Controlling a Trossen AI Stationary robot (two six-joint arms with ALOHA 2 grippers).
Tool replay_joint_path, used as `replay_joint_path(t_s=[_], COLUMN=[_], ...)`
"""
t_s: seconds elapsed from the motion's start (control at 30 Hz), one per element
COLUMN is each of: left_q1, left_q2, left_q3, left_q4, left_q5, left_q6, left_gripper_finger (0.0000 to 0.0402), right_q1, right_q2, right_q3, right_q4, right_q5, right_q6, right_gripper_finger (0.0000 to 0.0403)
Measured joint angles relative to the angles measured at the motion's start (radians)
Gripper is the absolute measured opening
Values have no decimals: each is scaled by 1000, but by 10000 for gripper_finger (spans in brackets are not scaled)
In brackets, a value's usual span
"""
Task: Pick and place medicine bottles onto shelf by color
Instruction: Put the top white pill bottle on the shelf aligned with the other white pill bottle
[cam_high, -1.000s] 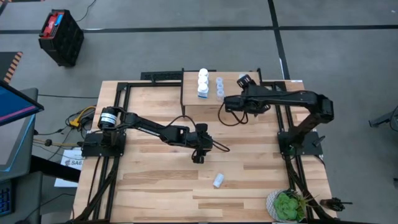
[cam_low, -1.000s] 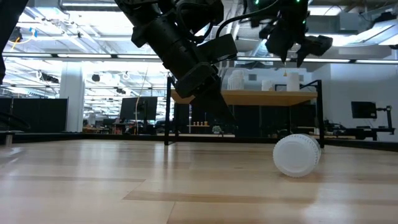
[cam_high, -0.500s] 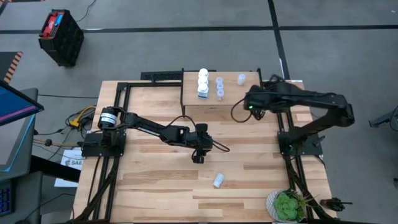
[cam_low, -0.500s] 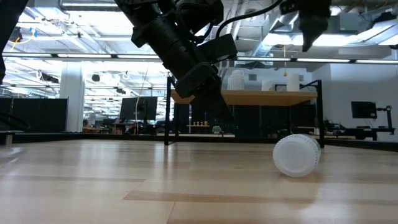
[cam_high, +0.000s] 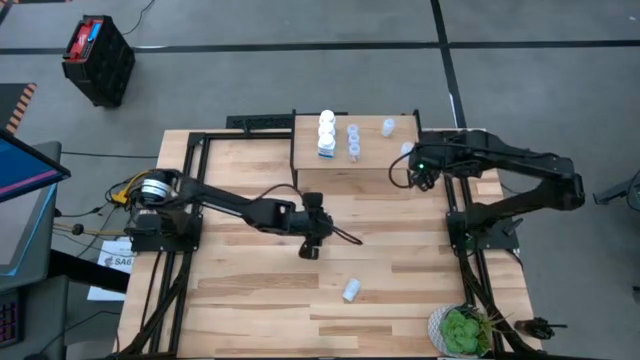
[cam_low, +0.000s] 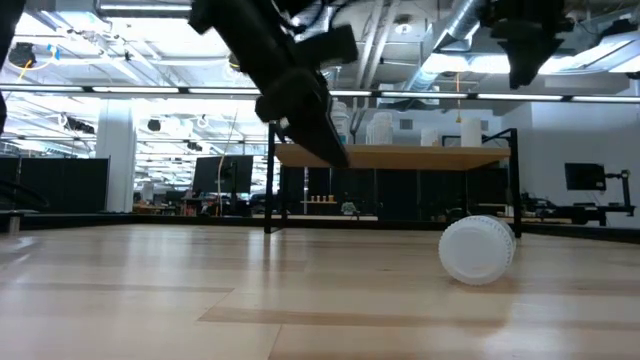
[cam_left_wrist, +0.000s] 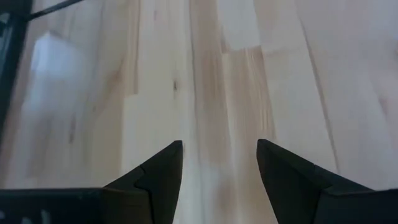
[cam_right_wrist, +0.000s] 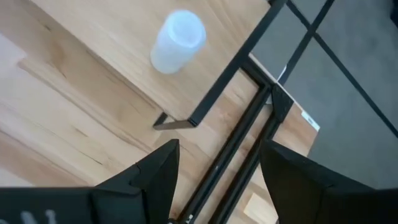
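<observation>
White and pale-blue medicine bottles (cam_high: 338, 138) line your shelf (cam_high: 340, 165); one bottle (cam_high: 350, 290) lies on the worktop (cam_high: 240, 300), near your left gripper (cam_high: 309, 252), jaws half open, empty. Right gripper (cam_high: 420, 178) beside the shelf: part open, empty.

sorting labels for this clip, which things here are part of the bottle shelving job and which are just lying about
Part of the job:
- shelf
- white bottles on the shelf
- pale blue bottles beside them
- lone pale blue bottle near the shelf's right end
- bottle lying on the table
- left gripper, right gripper, both open

Lying about:
- potted plant
- black crate on the floor
</observation>
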Motion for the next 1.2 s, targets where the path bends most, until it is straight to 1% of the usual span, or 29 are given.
replay_joint_path(t_s=[0.13,0.23,0.33,0.47,0.57,0.63,0.83,0.97,1.07,1.2], left_q1=[-1,-1,-1,-1,-1,-2,-7,-19,-27,-34], left_q2=[-89,-154,-229,-350,-469,-554,-848,-1046,-1182,-1329], left_q3=[2,-17,-56,-167,-289,-378,-672,-838,-915,-957], left_q4=[-95,-234,-378,-455,-440,-392,-107,33,103,123], left_q5=[26,28,23,60,123,153,165,159,138,92], left_q6=[10,-8,-41,-54,-58,-87,-209,-284,-303,-250], left_gripper_finger=[194,194,194,194,194,194,194,194,194,194], right_q1=[0,4,3,1,1,1,1,1,1,1], right_q2=[-3,-1,2,3,3,3,2,2,2,2], right_q3=[-17,-17,-17,-17,-17,-17,-17,-17,-17,-17], right_q4=[7,19,15,12,12,12,12,12,11,11], right_q5=[0,2,1,2,2,2,2,2,2,1], right_q6=[3,0,-8,-8,-8,-8,-8,-8,-8,-8], right_gripper_finger=[244,244,244,244,244,244,244,244,244,244])
